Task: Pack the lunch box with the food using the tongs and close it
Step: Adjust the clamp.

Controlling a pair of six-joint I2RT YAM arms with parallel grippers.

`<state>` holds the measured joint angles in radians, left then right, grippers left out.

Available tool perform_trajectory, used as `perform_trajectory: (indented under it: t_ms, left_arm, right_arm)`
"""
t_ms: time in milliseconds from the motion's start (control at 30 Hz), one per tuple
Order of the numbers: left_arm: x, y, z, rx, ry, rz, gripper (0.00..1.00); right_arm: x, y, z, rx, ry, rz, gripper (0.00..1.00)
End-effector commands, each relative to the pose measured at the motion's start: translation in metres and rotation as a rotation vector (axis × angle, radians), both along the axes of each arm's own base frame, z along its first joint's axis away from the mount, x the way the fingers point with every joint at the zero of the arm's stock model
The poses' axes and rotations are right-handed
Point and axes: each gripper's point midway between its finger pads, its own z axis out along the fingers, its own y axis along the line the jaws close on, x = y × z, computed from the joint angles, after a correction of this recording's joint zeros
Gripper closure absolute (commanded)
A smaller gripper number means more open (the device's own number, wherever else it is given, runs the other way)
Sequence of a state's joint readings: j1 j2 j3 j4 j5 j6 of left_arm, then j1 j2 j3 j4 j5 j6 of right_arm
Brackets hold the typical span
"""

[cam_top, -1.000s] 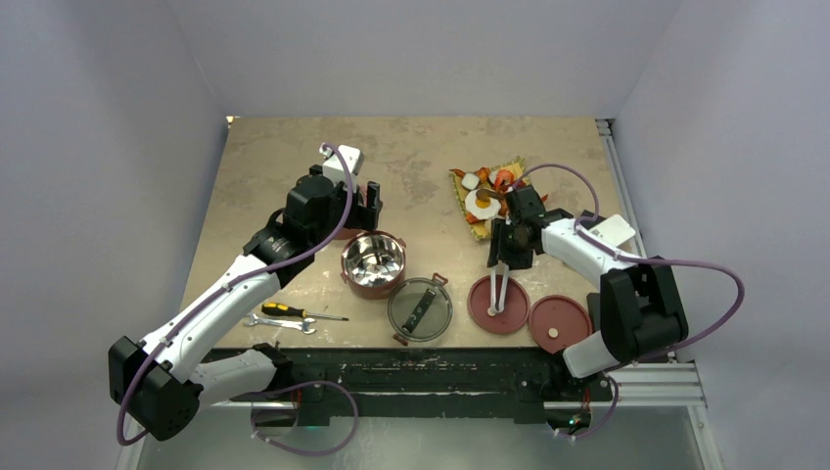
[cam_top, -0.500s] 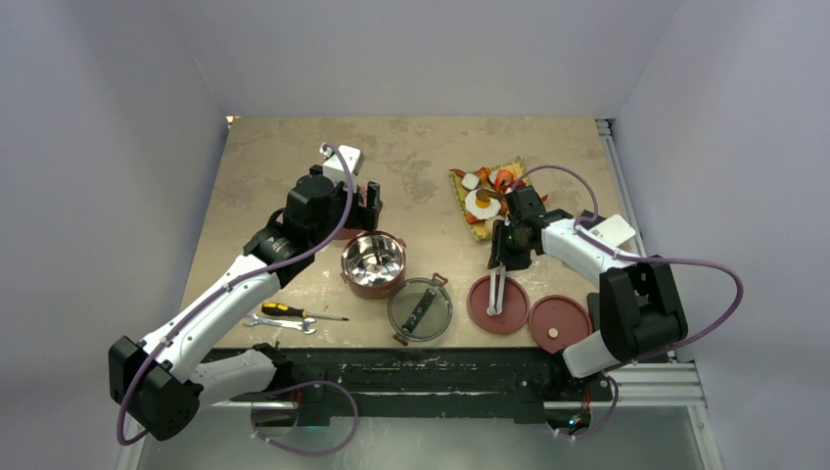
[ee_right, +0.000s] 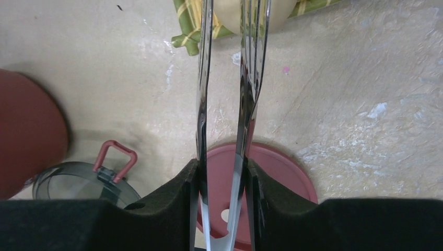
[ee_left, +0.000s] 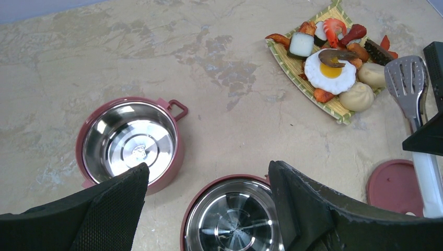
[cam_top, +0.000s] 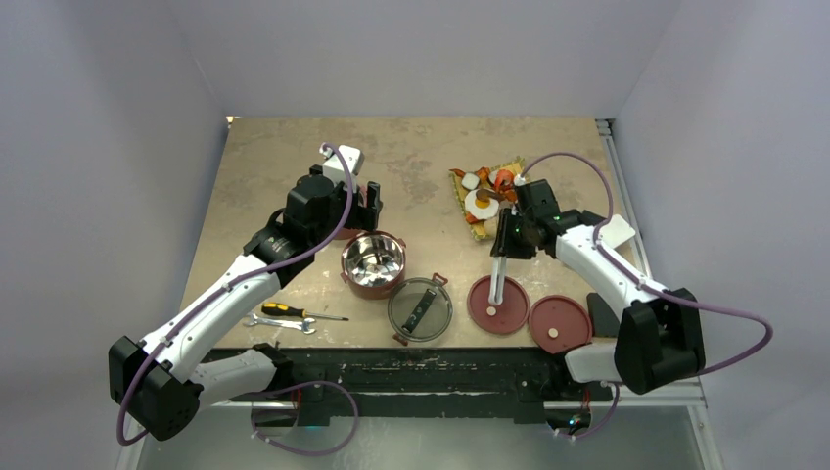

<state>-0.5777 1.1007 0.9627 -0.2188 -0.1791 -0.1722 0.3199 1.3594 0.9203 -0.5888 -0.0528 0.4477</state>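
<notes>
**Tongs** (ee_right: pixel 202 104): slim polished steel with two thin mirror-bright arms, one ending in a slotted spatula head (clearest from the left wrist). They were clamped partway along by the right gripper (ee_right: pixel 222 175), whose black padded fingers (ee_right: pixel 167 198) pressed both arms from outside. The head pointed toward the food, and the joined end sat above a flat red disc lid (cam_top: pixel 514 305); contact with it could not be told.

**Lunch box:** two round dusty-red bowls with shiny ringed steel insides and loop side handles.
- The first bowl (ee_left: pixel 128 146) stood on the mottled beige table (ee_left: pixel 235 120).
- The second bowl (ee_left: pixel 232 225) stood just beside it, under the left gripper (ee_left: pixel 207 175), which hung wide open and empty.
- A second disc lid (cam_top: pixel 560 323) and the dark see-through top lid (cam_top: pixel 420 309) lay near the table's near edge.

**Food** (ee_left: pixel 330 70): a glossy fried egg, beige buns, a white cube, and red and orange chunks, heaped on a yellow woven mat (ee_left: pixel 292 60).
</notes>
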Motion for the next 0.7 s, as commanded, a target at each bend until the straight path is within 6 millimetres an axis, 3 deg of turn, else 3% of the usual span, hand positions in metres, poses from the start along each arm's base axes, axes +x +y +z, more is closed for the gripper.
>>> perform_trajectory:
  t_ms: [0,133,233,500,667]
  left_arm:
    - [0.002,-0.001,0.013,-0.031,-0.027,0.001,0.16]
    - [0.001,-0.001,0.014,-0.031,-0.027,0.000,0.16]
    - [0.000,-0.005,0.014,-0.042,-0.025,-0.021,0.15]
    - [-0.016,-0.063,0.035,-0.312,0.039,-0.243,0.13]
    - [-0.019,-0.079,0.049,-0.522,0.066,-0.247,0.11]
  right_arm:
    - [0.006,0.003,0.020,0.025,-0.045,-0.010,1.00]
    - [0.001,0.000,0.008,0.005,-0.008,-0.010,0.96]
    - [0.010,0.003,0.015,-0.011,-0.052,0.009,0.95]
    - [0.002,0.096,0.076,0.174,-0.293,0.358,0.92]
    - [-0.012,0.141,0.109,0.285,-0.417,0.514,0.89]
